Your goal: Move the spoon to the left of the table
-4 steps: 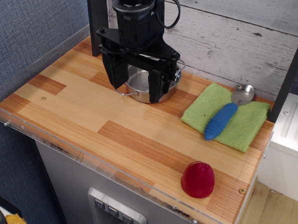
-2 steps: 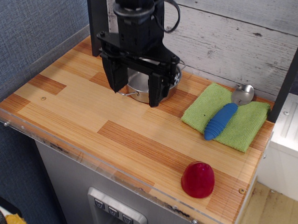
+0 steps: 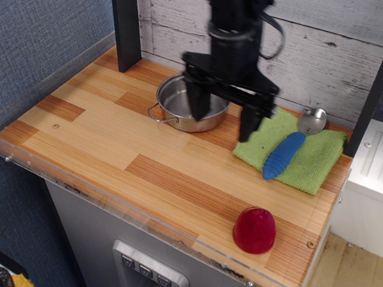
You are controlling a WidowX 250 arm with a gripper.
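Note:
The spoon (image 3: 287,152) lies on a green cloth (image 3: 312,164) at the back right of the table (image 3: 102,129). Its silver bowl points to the back wall and its blue ribbed handle points to the front. My gripper (image 3: 222,121) hangs open and empty above the table, between the steel pot (image 3: 180,105) and the cloth. Its right finger (image 3: 248,124) is over the cloth's left edge, a short way left of the spoon handle. Its left finger (image 3: 197,105) is over the pot's right side.
A red dome-shaped object (image 3: 254,230) sits near the front right corner. Clear acrylic walls (image 3: 80,189) edge the front and left sides. A dark post (image 3: 127,24) stands at the back left and a wooden plank wall runs behind.
My gripper has moved right, from over the pot to between the pot and the green cloth. The pot now shows almost fully. The spoon has not moved.

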